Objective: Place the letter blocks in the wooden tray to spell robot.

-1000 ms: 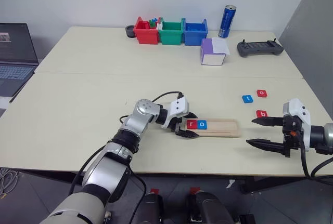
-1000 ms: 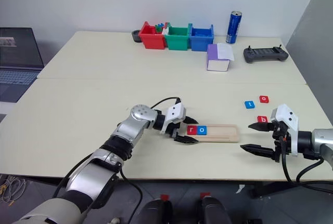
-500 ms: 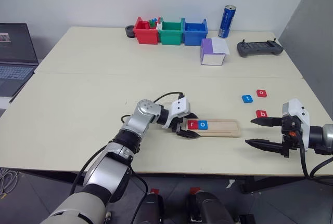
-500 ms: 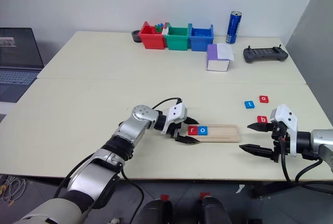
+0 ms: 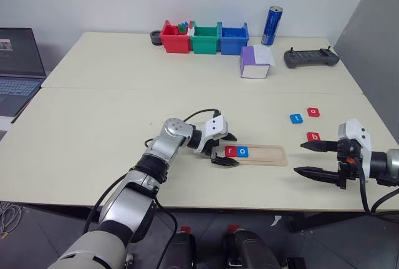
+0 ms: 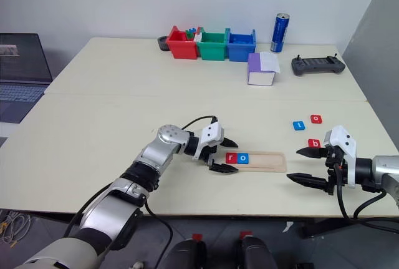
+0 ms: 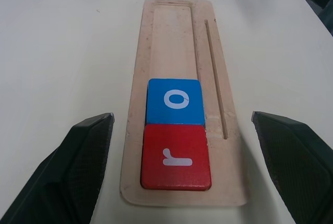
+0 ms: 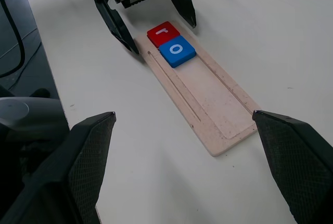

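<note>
The wooden tray (image 5: 265,155) lies flat on the table in front of me. Two letter blocks sit side by side at its left end, a red "r" (image 5: 230,151) and a blue "o" (image 5: 242,151). My left gripper (image 5: 232,150) is open, its fingers straddling that end of the tray without touching the blocks (image 7: 176,156). Three more letter blocks lie loose to the right: a red "b" (image 5: 313,136), a blue "t" (image 5: 296,118) and a red "o" (image 5: 313,112). Just right of the tray, my right gripper (image 5: 299,158) is open and empty, pointing at it.
Red (image 5: 175,37), green (image 5: 206,38) and blue (image 5: 234,38) bins stand at the back, with a blue can (image 5: 272,25), a purple box (image 5: 255,62) and a black controller (image 5: 312,57) to their right. A laptop (image 5: 19,63) sits at the far left.
The tray looks slightly flatter on the table than before. Both grippers have stayed in place, but the left has opened wider; the right is still open.
</note>
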